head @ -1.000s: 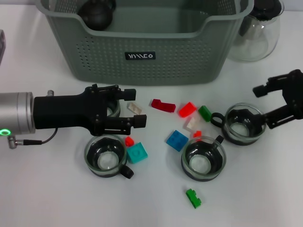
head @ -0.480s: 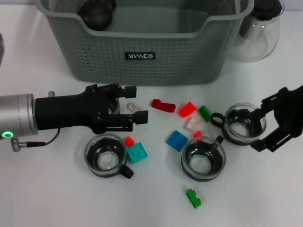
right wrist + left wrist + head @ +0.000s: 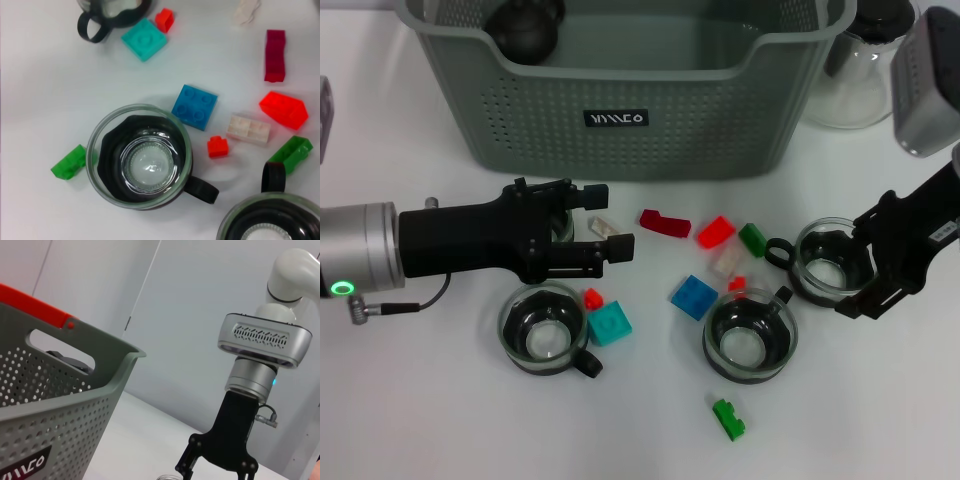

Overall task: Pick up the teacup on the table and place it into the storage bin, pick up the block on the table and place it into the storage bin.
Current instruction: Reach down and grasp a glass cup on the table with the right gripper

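While the storage bin (image 3: 620,90) sat at top centre of the head view, the left gripper (image 3: 608,222) reached in from mid-left w/ fingers spread, nothing held, over a teacup (image 3: 560,228) just below the bin. Right gripper (image 3: 865,262) hung at mid-right, jaws apart, straddling another teacup (image 3: 833,262). Blue block (image 3: 694,296) lay centre frame.

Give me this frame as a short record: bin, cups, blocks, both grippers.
storage bin: grey-green, far side of table; dark round item in its far-left corner
teacups: four, two in full view, all on the table
blocks: loose between the cups, e.g. blue block, teal block
left gripper: open, well above table in front of bin, empty
right gripper: open, by the right-hand teacup, empty
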Controlling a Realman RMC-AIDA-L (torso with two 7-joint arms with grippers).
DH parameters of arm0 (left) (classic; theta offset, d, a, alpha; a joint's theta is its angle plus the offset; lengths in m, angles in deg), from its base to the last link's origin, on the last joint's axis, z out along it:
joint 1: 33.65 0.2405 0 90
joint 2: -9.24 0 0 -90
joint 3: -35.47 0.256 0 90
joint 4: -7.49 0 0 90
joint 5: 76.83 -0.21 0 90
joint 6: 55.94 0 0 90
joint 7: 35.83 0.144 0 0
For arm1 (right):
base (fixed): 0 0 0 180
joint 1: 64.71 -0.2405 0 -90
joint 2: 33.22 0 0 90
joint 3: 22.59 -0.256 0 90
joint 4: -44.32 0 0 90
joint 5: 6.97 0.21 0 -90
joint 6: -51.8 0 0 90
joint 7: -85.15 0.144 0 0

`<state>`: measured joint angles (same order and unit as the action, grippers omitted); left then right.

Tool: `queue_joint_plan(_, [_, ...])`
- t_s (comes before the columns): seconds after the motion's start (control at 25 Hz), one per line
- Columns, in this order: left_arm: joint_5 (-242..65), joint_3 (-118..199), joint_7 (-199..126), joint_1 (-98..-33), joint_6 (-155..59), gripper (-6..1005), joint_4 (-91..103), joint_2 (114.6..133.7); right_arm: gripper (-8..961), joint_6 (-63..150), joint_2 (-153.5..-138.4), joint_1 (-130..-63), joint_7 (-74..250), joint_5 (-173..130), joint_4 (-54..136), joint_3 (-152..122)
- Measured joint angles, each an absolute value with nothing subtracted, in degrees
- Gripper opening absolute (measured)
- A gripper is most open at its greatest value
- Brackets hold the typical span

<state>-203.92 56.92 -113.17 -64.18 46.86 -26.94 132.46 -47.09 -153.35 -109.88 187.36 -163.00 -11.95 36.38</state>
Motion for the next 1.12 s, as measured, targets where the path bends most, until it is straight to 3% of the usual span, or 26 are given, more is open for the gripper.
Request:
queue_joint_plan(0.64, [-203.9, 56.8, -112.8, -63.6, 45.7, 874, -26.5, 132.46, 796, -41.8, -153.88, -109.2, 192.7, -159.8, -11.5, 51.1])
queue_joint_plan(1.12, [-203.9, 56.8, -112.2, -63.3, 45.5, 874, -26.3, 132.44, 289, -40.4, -153.7, -108.8, 195.6, -159.9, -11.5, 54.9])
